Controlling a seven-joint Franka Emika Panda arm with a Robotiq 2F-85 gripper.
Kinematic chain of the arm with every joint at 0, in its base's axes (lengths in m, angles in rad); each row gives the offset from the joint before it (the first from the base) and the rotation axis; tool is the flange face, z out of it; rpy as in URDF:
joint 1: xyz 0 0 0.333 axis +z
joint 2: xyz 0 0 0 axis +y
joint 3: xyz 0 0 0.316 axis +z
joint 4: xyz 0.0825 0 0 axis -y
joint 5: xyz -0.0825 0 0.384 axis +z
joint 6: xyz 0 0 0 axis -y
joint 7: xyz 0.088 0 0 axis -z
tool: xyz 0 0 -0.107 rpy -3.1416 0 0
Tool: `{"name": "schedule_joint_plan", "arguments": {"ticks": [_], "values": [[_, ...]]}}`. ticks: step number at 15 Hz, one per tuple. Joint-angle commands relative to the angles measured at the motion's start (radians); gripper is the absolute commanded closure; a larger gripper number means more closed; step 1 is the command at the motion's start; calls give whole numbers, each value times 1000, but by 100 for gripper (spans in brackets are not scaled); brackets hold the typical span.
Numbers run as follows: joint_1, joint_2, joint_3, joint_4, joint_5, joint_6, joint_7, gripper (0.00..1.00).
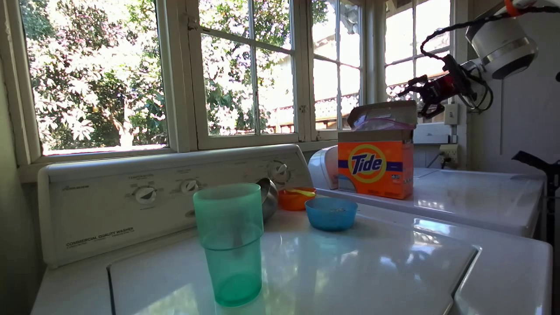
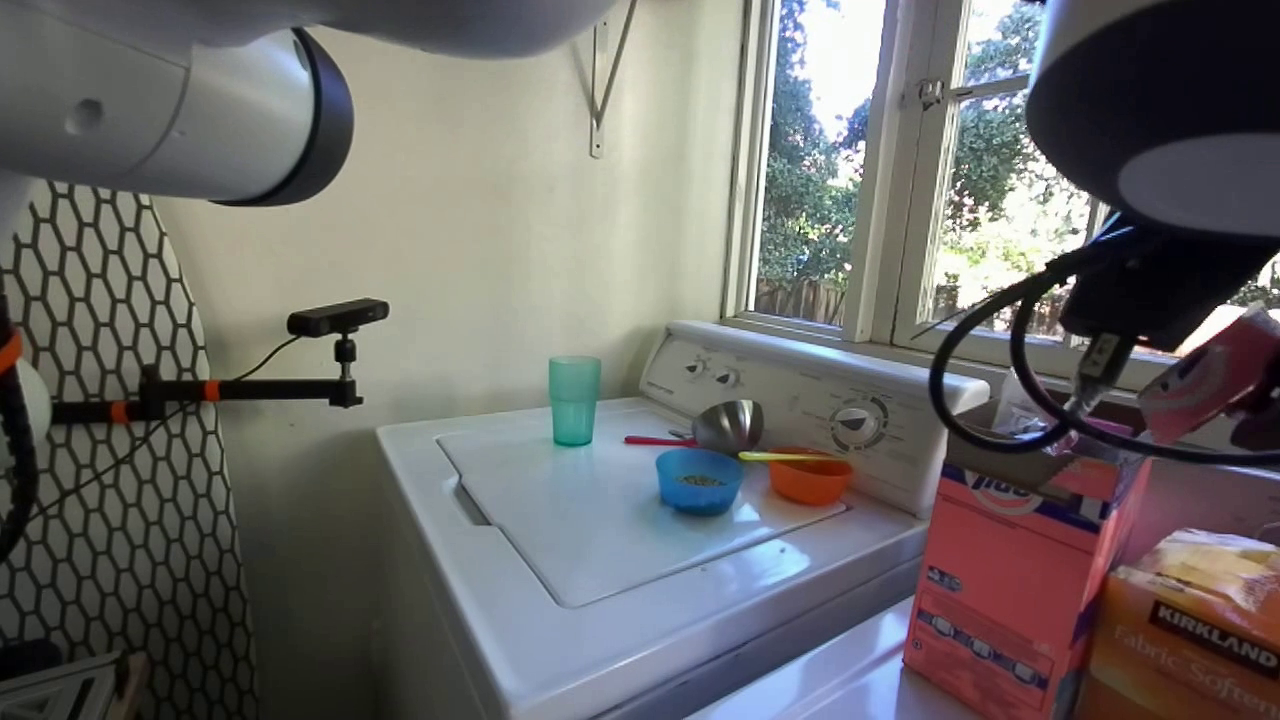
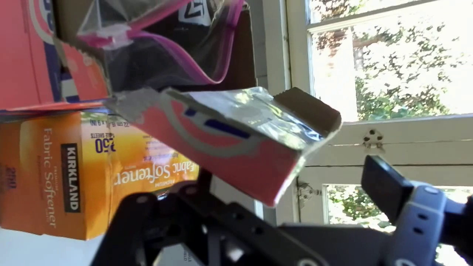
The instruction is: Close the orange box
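In an exterior view, you have the orange box (image 1: 375, 164) upright on a white appliance top (image 1: 472, 183) beside the washer (image 1: 389, 249), its top flap (image 1: 389, 108) raised. A clear bag (image 1: 372, 124) bulges up between rim and flap. Your gripper (image 1: 411, 105) shows by the flap's corner, spread wide. On the washer, a green cup (image 1: 229, 245) stands nearest; beyond it, a tilted metal bowl (image 1: 270, 201), a small orange bowl (image 1: 297, 203) and a blue bowl (image 1: 331, 218).

In an exterior view, a black cable (image 2: 935, 395) loops across the orange box's top, blocking part of it from you. A fabric softener box (image 2: 1190, 640) stands just beside; the gripper's tips cannot be made out.

In the wrist view, your fingers (image 3: 386, 188) stand well apart, the flap's free end seen between them; contact cannot be told. The bag's pink zip edges crowd the opening.
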Motion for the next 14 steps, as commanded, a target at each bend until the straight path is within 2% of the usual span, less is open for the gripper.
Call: {"name": "schedule_joint_plan", "arguments": {"ticks": [1,6,14], "values": [[-24,-50,21,-65,23,-80,-75,0],[6,-39,1,-39,-52,-170,-14,0],[89,-46,-14,-48,-192,-162,-12,0]]}}
